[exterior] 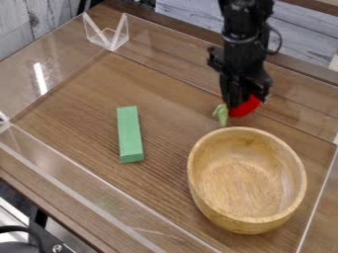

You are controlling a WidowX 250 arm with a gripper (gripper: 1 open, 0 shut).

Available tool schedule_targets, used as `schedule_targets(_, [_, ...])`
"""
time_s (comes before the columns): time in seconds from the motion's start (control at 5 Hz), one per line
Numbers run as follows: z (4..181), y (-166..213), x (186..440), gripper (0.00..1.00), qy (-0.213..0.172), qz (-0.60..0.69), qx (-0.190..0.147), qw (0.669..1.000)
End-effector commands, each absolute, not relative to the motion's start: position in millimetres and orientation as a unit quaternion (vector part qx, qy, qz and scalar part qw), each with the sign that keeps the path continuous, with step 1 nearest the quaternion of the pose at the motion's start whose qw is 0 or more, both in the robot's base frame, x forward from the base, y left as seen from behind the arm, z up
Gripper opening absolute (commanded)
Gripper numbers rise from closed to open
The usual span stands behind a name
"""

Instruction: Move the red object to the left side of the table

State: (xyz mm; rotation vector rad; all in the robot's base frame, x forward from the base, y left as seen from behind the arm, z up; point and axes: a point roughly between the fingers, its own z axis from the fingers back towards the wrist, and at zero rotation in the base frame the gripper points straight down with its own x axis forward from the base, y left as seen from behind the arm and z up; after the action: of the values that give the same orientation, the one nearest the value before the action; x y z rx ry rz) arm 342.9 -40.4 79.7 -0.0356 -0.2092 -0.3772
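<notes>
The red object [240, 106], a small glossy strawberry with its green cap pointing left, hangs just above the table [79, 99] at the right rear, beyond the wooden bowl. My gripper [242, 98] comes straight down from above and is shut on the strawberry, with the black fingers [228, 87] pinching its upper part. Only the lower red tip and the green leaves show below the fingers.
A wooden bowl [247, 178] sits at the front right, just in front of the gripper. A green rectangular block [128, 133] lies left of centre. Clear acrylic walls [59, 44] edge the table, with a small clear stand [106, 33] at the back left.
</notes>
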Motion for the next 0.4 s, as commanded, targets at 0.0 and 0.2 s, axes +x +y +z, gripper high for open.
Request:
schedule_targets(0.0, [114.7, -23, 343, 0.0, -0.15, -0.196, -0.007, 0.969])
schedule_targets(0.2, [115.2, 4, 345, 0.0, -0.152, -0.19, 0.0, 0.97])
